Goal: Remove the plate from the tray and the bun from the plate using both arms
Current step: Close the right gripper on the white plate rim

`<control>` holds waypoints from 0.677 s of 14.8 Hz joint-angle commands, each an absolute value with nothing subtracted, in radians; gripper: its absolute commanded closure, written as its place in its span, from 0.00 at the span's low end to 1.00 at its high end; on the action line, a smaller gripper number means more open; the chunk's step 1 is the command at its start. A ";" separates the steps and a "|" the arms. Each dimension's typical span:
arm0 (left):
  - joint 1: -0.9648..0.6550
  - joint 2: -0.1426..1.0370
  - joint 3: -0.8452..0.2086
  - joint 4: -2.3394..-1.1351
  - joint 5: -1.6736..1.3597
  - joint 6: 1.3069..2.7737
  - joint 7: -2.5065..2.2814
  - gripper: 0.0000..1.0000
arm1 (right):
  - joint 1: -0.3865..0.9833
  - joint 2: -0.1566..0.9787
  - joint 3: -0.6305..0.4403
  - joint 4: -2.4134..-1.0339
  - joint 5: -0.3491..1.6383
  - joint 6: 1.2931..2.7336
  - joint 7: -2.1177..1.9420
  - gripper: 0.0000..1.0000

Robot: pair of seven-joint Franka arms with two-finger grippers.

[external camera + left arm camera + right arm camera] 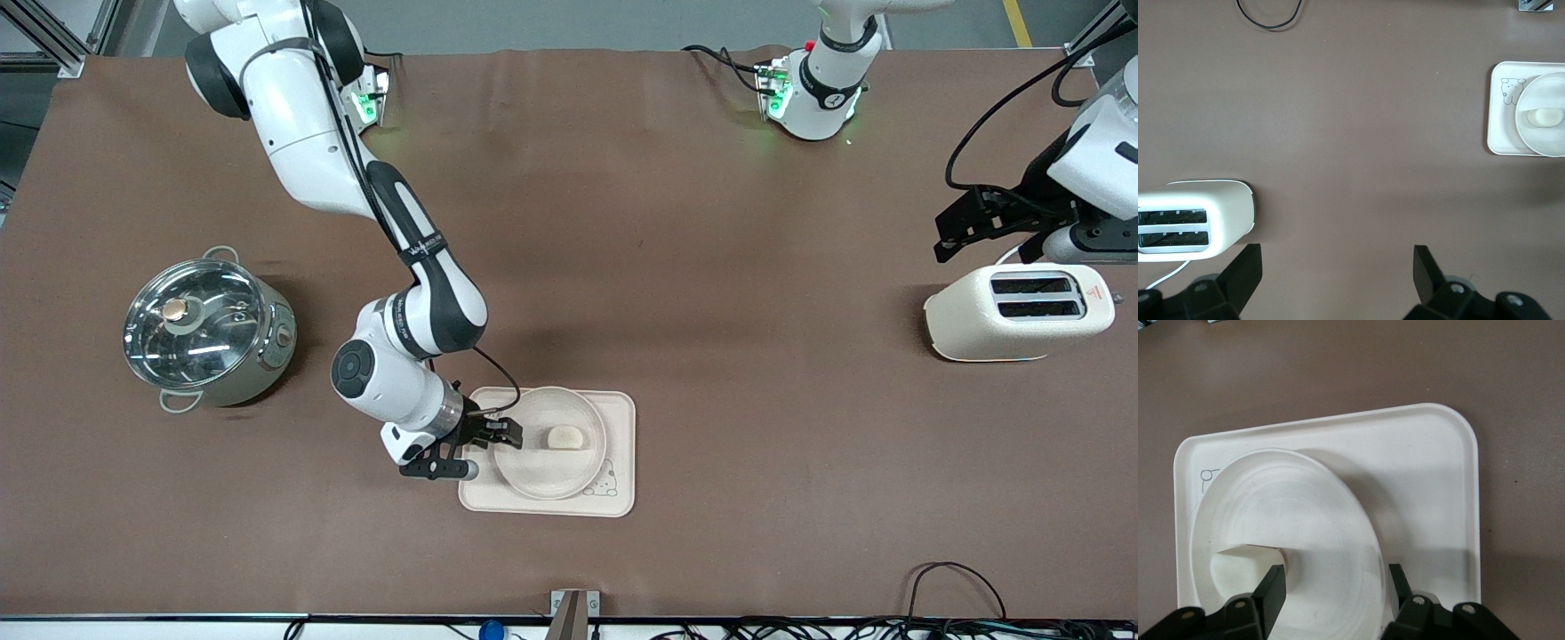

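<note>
My right tool is down at the plate, at the rim that faces the right arm's end of the table. In the right wrist view one finger stands inside the dish and the other outside it, with the raised rim between them; the jaws are part-way in and I cannot tell whether the pads already press the rim. I came in at the edge because the rim is the only part of a shallow dish that two fingers can pinch, and from this side I stay clear of the bun.

The plate sits on the tray, near the table edge closest to the front camera, about midway along it. It sits slightly toward my tool's side of the tray, which leaves the rim easy to reach. The bun lies in the plate, near its middle, so I judge a level lift will be needed or it may slide.

My left tool waits wide open over bare table by the toaster, at the left arm's end, holding nothing. It hangs well apart from the tray, I think so as to keep out of the way until the plate is free and the bun can be taken. A lidded steel pot stands toward the right arm's end.
</note>
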State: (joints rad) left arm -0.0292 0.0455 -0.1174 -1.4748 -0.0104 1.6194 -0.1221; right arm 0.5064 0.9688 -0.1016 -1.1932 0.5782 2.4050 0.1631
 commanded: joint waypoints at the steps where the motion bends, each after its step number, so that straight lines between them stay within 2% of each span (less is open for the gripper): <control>1: -0.026 0.046 -0.117 -1.465 -0.020 1.603 -0.117 0.00 | 0.491 1.000 -0.092 -1.157 0.595 2.405 0.120 0.37; 5: -0.026 0.046 -0.117 -1.465 -0.020 1.603 -0.112 0.00 | 0.477 1.011 -0.094 -1.160 0.595 2.404 0.072 0.46; 10: -0.026 0.046 -0.117 -1.465 -0.020 1.601 -0.112 0.00 | 0.485 1.020 -0.092 -1.163 0.594 2.404 0.072 0.66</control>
State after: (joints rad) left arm -0.0291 0.0455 -0.1174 -1.4748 -0.0104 1.6190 -0.1221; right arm 0.4887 1.0045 -0.1011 -1.1867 0.5782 2.4051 0.0886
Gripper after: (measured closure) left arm 0.000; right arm 0.586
